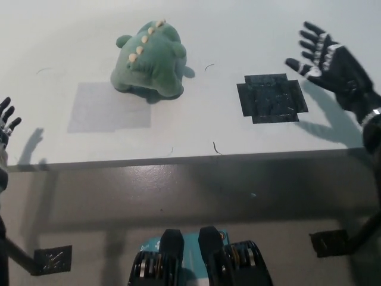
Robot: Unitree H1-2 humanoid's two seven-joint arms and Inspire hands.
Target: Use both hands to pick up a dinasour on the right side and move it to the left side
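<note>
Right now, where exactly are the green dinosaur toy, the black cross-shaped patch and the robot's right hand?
green dinosaur toy (150, 59), head view, on its back.
black cross-shaped patch (272, 98), head view, at its centre.
right hand (330, 59), head view, on the palm.
</note>
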